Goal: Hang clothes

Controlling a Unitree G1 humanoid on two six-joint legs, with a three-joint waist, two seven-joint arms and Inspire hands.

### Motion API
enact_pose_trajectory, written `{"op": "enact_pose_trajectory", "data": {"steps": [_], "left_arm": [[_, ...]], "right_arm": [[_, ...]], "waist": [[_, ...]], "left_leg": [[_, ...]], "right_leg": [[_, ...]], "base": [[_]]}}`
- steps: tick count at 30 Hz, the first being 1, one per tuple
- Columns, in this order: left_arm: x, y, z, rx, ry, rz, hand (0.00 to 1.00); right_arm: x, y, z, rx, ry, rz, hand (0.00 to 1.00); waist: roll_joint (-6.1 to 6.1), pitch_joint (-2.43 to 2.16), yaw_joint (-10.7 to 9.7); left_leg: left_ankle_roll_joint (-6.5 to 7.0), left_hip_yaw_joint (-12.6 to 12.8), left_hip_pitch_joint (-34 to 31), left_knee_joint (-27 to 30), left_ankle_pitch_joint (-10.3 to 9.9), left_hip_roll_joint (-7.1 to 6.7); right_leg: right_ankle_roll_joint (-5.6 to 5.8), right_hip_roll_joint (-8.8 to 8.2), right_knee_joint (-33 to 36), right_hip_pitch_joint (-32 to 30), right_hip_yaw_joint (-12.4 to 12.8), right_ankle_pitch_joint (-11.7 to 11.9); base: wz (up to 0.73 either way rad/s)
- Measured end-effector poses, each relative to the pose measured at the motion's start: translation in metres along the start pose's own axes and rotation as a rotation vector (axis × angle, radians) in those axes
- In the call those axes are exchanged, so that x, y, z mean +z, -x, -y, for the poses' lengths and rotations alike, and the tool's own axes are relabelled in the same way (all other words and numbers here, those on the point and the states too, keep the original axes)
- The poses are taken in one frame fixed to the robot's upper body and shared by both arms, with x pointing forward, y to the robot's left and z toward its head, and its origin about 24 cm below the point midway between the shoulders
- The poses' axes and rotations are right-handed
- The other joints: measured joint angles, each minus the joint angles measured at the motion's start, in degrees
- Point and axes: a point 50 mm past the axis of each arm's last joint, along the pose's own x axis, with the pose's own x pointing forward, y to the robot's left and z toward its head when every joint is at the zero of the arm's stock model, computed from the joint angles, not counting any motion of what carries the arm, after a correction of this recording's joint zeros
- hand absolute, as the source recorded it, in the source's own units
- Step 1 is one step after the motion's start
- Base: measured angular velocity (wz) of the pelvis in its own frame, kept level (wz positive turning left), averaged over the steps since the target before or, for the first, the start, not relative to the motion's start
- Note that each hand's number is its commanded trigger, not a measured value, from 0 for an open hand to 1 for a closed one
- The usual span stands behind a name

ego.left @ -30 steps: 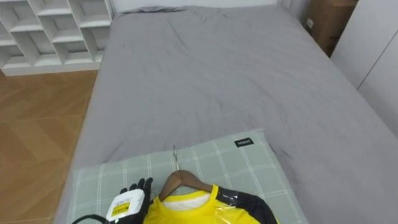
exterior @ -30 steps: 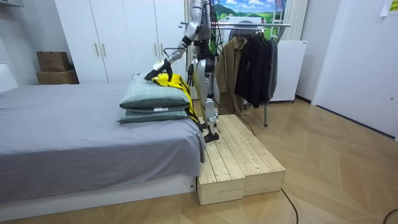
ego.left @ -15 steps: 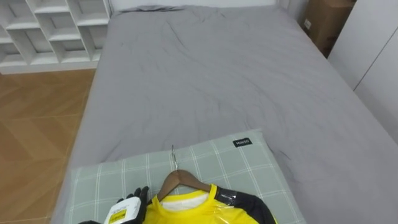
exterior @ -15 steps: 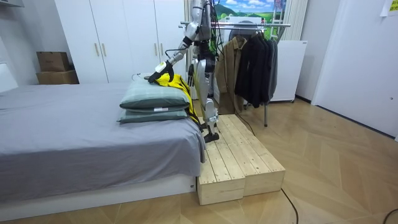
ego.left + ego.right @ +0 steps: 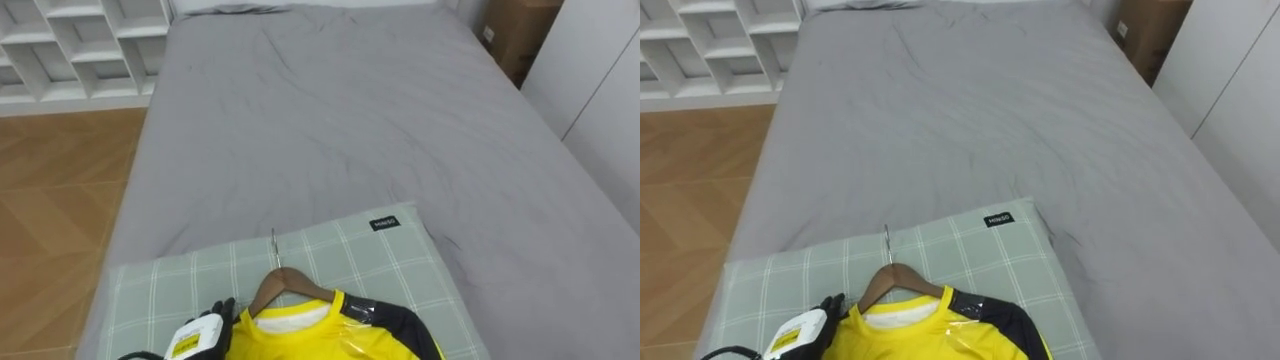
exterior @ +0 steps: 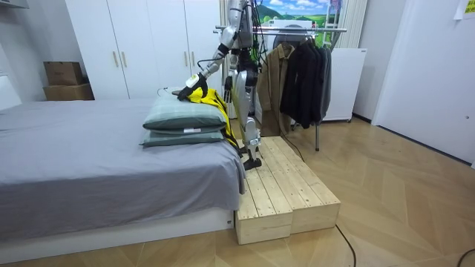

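The shirt point(image 5: 300, 338) sat on its hanger point(image 5: 287, 286), lying on the pillow point(image 5: 345, 250). Hanging it on the rack point(image 6: 315, 30) remained. The left hand point(image 5: 205, 328) touched its shoulder, grasp impossible to tell.

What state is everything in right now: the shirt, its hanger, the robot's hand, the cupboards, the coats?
yellow shirt: on its hanger, lying on the pillow, not yet hung.
wooden hanger: inside the shirt's neck, hook free.
left hand: at the shirt's shoulder, grasp impossible to tell.
checked pillow: stacked on a second pillow.
wardrobe doors: shut.
dark coats: hanging on the rack.
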Motion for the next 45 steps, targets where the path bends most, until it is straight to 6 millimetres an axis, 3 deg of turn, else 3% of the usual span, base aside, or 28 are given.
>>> {"op": "enact_pose_trajectory", "data": {"steps": [4, 11, 15, 16, 17, 38, 39, 40, 41, 42, 45], "left_arm": [[-0.003, 0.001, 0.003, -0.011, 0.038, -0.015, 0.00], [0.008, -0.005, -0.008, 0.020, 0.054, 0.027, 0.00], [0.012, -0.009, -0.016, 0.043, 0.099, 0.033, 0.00], [0.014, -0.011, -0.020, 0.054, 0.110, 0.035, 0.00], [0.016, -0.012, -0.023, 0.062, 0.116, 0.038, 0.00], [0.022, -0.018, -0.037, 0.106, 0.154, 0.044, 0.00], [0.022, -0.018, -0.037, 0.105, 0.154, 0.044, 0.20], [0.022, -0.018, -0.038, 0.105, 0.155, 0.044, 0.57], [0.022, -0.018, -0.038, 0.106, 0.163, 0.040, 0.67], [0.022, -0.018, -0.038, 0.107, 0.166, 0.039, 0.96], [0.022, -0.019, -0.041, 0.117, 0.174, 0.037, 1.00]], "right_arm": [[0.003, -0.001, -0.001, -0.006, 0.003, 0.007, 0.00], [0.018, -0.002, -0.004, -0.015, 0.033, 0.032, 0.00], [0.033, -0.004, -0.008, -0.020, 0.047, 0.065, 0.00], [0.040, -0.005, -0.011, -0.021, 0.053, 0.079, 0.00], [0.045, -0.006, -0.014, -0.021, 0.057, 0.089, 0.00], [0.056, -0.007, -0.019, -0.008, 0.063, 0.104, 0.00], [0.056, -0.007, -0.019, -0.009, 0.063, 0.104, 0.00], [0.056, -0.007, -0.019, -0.010, 0.062, 0.104, 0.00], [0.056, -0.007, -0.019, -0.010, 0.061, 0.103, 0.00], [0.056, -0.007, -0.019, -0.010, 0.061, 0.103, 0.00], [0.055, -0.007, -0.018, -0.012, 0.060, 0.101, 0.00]], "waist": [[-0.30, 0.15, 0.40], [-0.35, 0.23, 1.42], [-0.83, 0.99, 1.46], [-0.97, 1.49, 1.48], [-1.02, 1.54, 1.51], [-1.11, 1.82, 1.41], [-1.11, 1.82, 1.41], [-1.11, 1.82, 1.42], [-1.15, 1.84, 1.42], [-1.15, 1.85, 1.41], [-1.16, 1.85, 1.49]], "left_leg": [[-0.04, -0.15, -1.27, 0.33, 0.09, 0.14], [0.21, -0.27, -5.54, 1.72, 0.37, 0.45], [0.34, -0.39, -6.41, 1.71, 0.68, 0.42], [0.40, -0.39, -6.90, 1.70, 0.91, 0.42], [0.48, -0.38, -7.61, 1.70, 1.15, 0.40], [0.76, -0.26, -10.83, 1.67, 2.54, 0.41], [0.76, -0.26, -10.82, 1.71, 2.54, 0.42], [0.76, -0.26, -10.82, 1.70, 2.54, 0.43], [0.76, -0.25, -10.84, 1.70, 2.54, 0.43], [0.76, -0.25, -10.84, 1.69, 2.54, 0.44], [0.76, -0.26, -10.94, 1.68, 2.54, 0.44]], "right_leg": [[-0.13, 0.12, 0.17, -1.10, -0.16, 0.10], [-0.14, 0.40, 0.08, -4.66, -0.33, 1.04], [-0.07, 0.37, 0.33, -5.64, -0.24, 1.24], [-0.05, 0.37, 0.71, -6.33, -0.20, 1.29], [-0.03, 0.37, 1.15, -7.25, -0.14, 1.31], [-0.02, 0.31, 4.07, -11.92, 0.01, 1.32], [-0.02, 0.31, 4.08, -11.89, 0.00, 1.32], [-0.02, 0.31, 4.09, -11.90, 0.00, 1.32], [-0.02, 0.33, 4.07, -11.91, 0.02, 1.32], [-0.02, 0.33, 4.07, -11.91, 0.02, 1.32], [-0.02, 0.36, 4.08, -11.96, 0.02, 1.33]], "base": [[0.01], [0.02], [0.00], [0.00], [0.00], [0.00], [0.00], [0.00], [0.00], [0.00], [0.00]]}}
